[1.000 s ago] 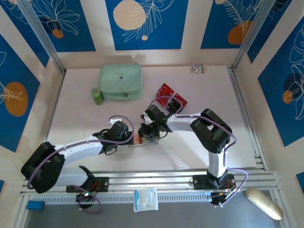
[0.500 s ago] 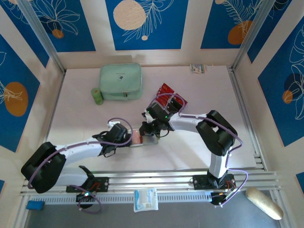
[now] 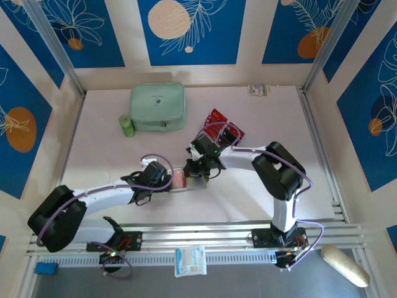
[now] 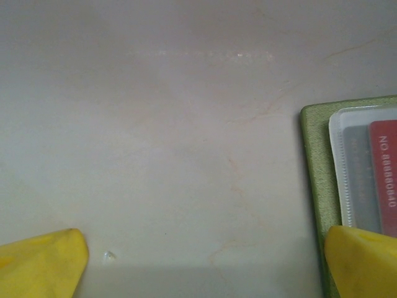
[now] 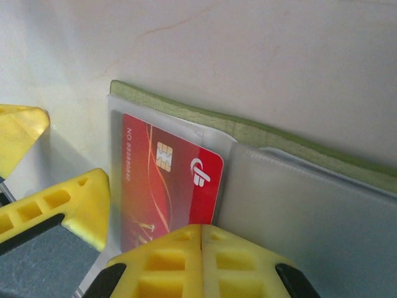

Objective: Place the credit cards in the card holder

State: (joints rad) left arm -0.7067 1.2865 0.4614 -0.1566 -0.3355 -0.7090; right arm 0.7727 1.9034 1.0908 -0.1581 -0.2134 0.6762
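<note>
Right claw [image 5: 201, 231] is pinched shut on the end of a flat red chip card [image 5: 164, 180] that sits mostly in a clear pocket of the olive-green fold-over card holder [image 5: 186, 115], which lies open mid-table [image 3: 279, 124] toward the near edge. Left claw [image 4: 201, 261] gapes wide, holding nothing, one finger at the holder's edge. Approx one card nearly done; loose red & black cards [image 3: 224, 127] nearer the far edge remain.

A mint-green zip case [image 3: 157, 107] lies on the white table [image 3: 111, 161]. A small green roll [image 3: 127, 126] stands just beside its left corner, a little printed packet [image 3: 258, 89] is well off to its right, and a white pouch [image 3: 190, 261] sits far nearer, past the rail.
</note>
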